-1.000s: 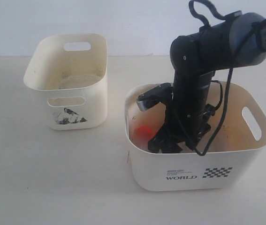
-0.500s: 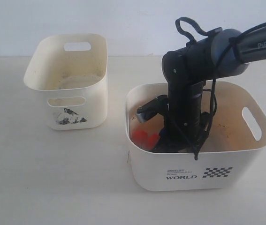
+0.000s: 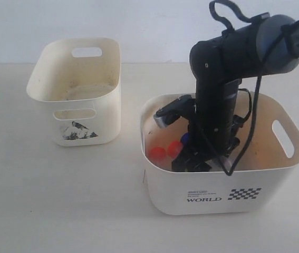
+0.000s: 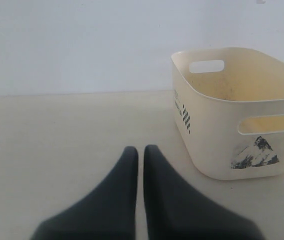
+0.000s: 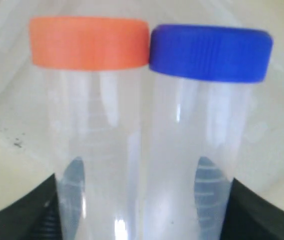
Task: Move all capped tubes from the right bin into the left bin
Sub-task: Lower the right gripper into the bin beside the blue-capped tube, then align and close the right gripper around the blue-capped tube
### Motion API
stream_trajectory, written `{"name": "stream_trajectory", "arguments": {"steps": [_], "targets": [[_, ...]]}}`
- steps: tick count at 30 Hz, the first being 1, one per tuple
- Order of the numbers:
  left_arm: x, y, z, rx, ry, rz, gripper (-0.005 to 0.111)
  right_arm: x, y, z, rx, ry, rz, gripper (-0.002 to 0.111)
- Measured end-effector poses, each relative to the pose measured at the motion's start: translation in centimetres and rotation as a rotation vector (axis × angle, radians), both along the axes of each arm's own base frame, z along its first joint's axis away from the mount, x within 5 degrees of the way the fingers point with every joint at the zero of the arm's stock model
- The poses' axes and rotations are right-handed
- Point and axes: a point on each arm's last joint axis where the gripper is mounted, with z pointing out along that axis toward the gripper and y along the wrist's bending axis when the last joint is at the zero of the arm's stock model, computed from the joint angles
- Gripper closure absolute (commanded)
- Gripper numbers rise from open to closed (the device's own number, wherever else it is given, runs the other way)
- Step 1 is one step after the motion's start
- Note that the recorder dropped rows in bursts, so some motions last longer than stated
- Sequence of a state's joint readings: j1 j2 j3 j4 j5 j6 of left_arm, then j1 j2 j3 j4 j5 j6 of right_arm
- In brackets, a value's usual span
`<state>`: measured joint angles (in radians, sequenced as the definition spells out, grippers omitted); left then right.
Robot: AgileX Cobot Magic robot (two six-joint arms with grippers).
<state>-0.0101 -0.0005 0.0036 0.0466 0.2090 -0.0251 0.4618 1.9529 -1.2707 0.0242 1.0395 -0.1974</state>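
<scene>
Right arm (image 3: 218,105) reaches down into right bin (image 3: 218,187). Right gripper (image 5: 144,215) clamped on tube pair (image 5: 131,150): orange-capped tube (image 5: 89,100) and blue-capped tube (image 5: 209,110), side by side, caps touching, both within right bin. Third tube (image 3: 157,153), red cap, sits in same bin near its left wall. Left bin (image 3: 86,118) stands well apart on table (image 3: 33,200). Left gripper (image 4: 137,165): fingers together, near left bin.

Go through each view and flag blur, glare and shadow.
Right wrist view: the orange-capped tube and blue-capped tube fill the frame, slightly soft, with white glints down their clear walls. Left wrist view: the left tool is a dark, soft-edged shape; the left bin is sharp. Exterior view: even light, faint shadows.
</scene>
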Motion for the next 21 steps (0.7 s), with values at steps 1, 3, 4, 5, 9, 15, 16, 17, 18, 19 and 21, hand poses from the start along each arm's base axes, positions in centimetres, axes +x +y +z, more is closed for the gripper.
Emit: {"name": "stream_trajectory", "arguments": {"steps": [1, 3, 4, 5, 9, 15, 16, 17, 18, 19, 21], "targets": [[0.0, 0.0, 0.0, 0.000, 0.000, 0.000, 0.102, 0.0, 0.0, 0.4, 0.005, -0.011, 0.000, 0.108], [0.0, 0.0, 0.0, 0.000, 0.000, 0.000, 0.102, -0.1, -0.1, 1.2, 0.015, -0.029, 0.002, 0.108], [0.0, 0.0, 0.0, 0.000, 0.000, 0.000, 0.102, -0.2, -0.1, 1.5, 0.019, -0.039, 0.002, 0.108], [0.0, 0.0, 0.0, 0.000, 0.000, 0.000, 0.102, -0.2, -0.1, 1.9, 0.023, -0.045, 0.002, 0.108], [0.0, 0.0, 0.0, 0.000, 0.000, 0.000, 0.102, -0.5, -0.2, 3.0, 0.033, -0.065, 0.007, 0.108], [0.0, 0.0, 0.0, 0.000, 0.000, 0.000, 0.102, -0.9, -0.4, 4.7, 0.052, -0.104, 0.026, 0.108], [0.0, 0.0, 0.0, 0.000, 0.000, 0.000, 0.102, -0.9, -0.5, 4.9, 0.054, -0.108, 0.031, 0.108], [0.0, 0.0, 0.0, 0.000, 0.000, 0.000, 0.102, -1.0, -0.5, 5.3, 0.058, -0.116, 0.034, 0.108], [0.0, 0.0, 0.0, 0.000, 0.000, 0.000, 0.102, -1.0, -0.5, 5.4, 0.059, -0.119, 0.036, 0.108], [0.0, 0.0, 0.0, 0.000, 0.000, 0.000, 0.102, -1.1, -0.5, 5.6, 0.062, -0.124, 0.038, 0.108], [0.0, 0.0, 0.0, 0.000, 0.000, 0.000, 0.102, -1.2, -0.6, 5.8, 0.064, -0.128, 0.038, 0.108]]}}
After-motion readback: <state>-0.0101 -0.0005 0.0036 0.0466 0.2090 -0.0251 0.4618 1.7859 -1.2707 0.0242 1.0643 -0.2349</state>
